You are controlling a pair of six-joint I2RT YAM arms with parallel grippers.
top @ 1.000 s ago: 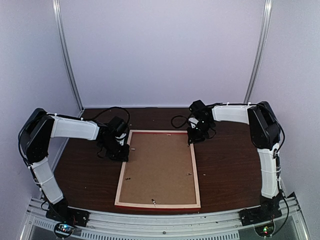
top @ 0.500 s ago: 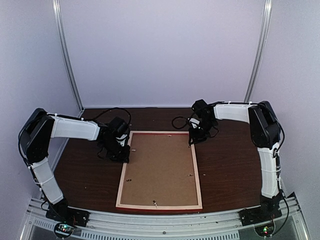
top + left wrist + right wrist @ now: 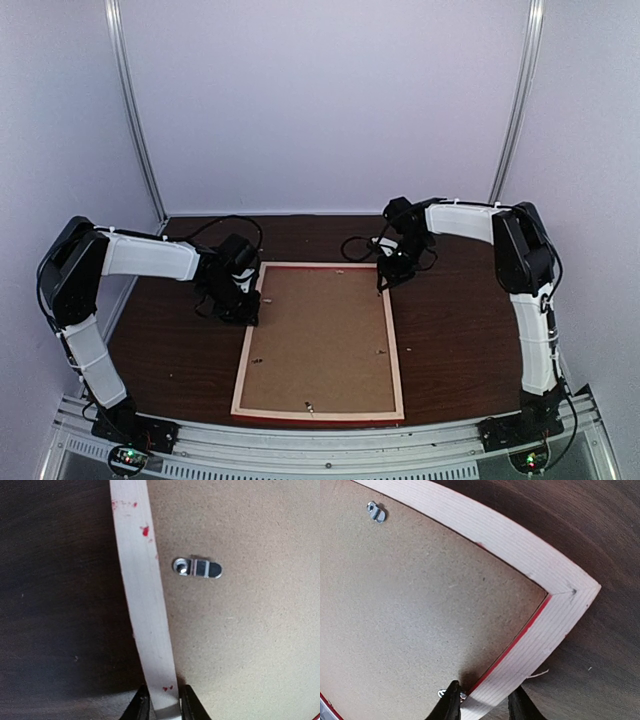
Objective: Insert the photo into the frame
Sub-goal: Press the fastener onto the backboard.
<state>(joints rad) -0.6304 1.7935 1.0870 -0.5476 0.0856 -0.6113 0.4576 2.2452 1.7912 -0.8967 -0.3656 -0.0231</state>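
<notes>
At table (image 3: 450,340) centre the frame (image 3: 320,411) lay face-down, backing board (image 3: 320,335) in; photo not visible. L gripper (image 3: 162,702) clamped its 10 o'clock rail. R gripper (image 3: 485,702) straddled the 1 o'clock corner, grip unclear. We judged closing-up stage; next: turning tabs (image 3: 197,568).

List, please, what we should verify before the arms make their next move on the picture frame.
1. The frame lies back-up, flat on the table: ok.
2. The backing board sits inside the frame: ok.
3. The photo is under the backing board: cannot tell, hidden.
4. The left gripper clamps the left rail: ok.
5. The right gripper straddles the right rail near the far corner; grip: cannot tell.
6. The metal clip locks the board: cannot tell.
</notes>
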